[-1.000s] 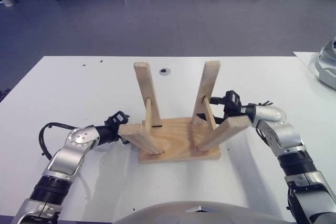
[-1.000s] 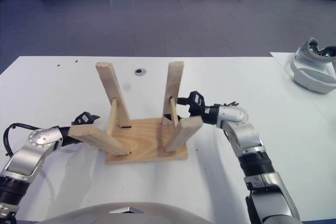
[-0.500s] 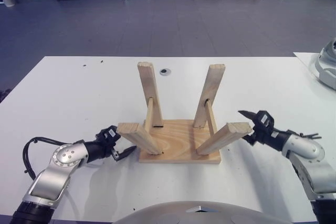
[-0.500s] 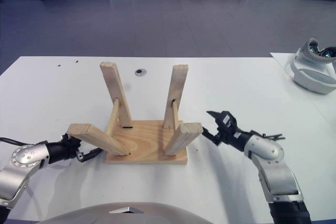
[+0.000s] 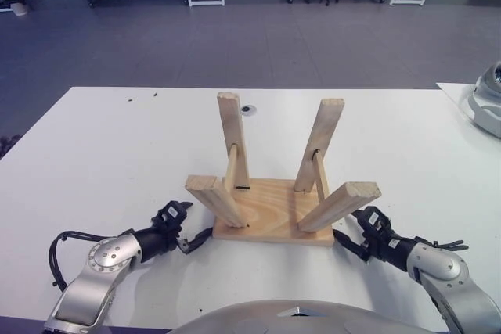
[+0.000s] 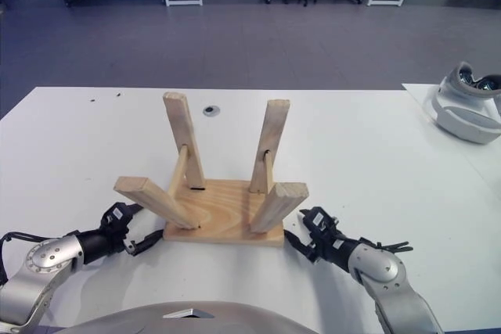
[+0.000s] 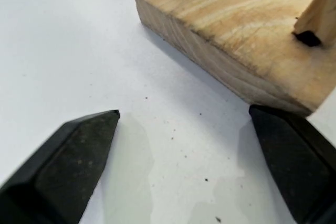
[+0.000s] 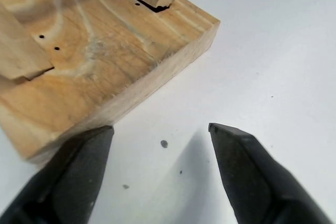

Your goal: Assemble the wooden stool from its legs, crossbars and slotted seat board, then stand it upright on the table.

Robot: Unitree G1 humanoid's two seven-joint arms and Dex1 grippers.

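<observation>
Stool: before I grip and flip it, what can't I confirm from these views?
- Seat board top: face down on the table, all views.
- Far legs' seating in their slots: too small in the eye views.
- Near legs: cut off by the edge in both wrist views.

Two silver-grey arms tipped with black two-finger grippers.
The left arm (image 5: 100, 275) and right arm (image 5: 438, 267) wear smooth, rounded silver-grey shells, with black wrist sections leading to the left gripper (image 5: 193, 223) and right gripper (image 5: 347, 227). The fingers (image 7: 68, 163) are matte black wedges tapering to blunt points, finely speckled. A black cable (image 5: 58, 246) loops beside the left arm, and thin black wires (image 5: 448, 246) stand off the right wrist.
</observation>
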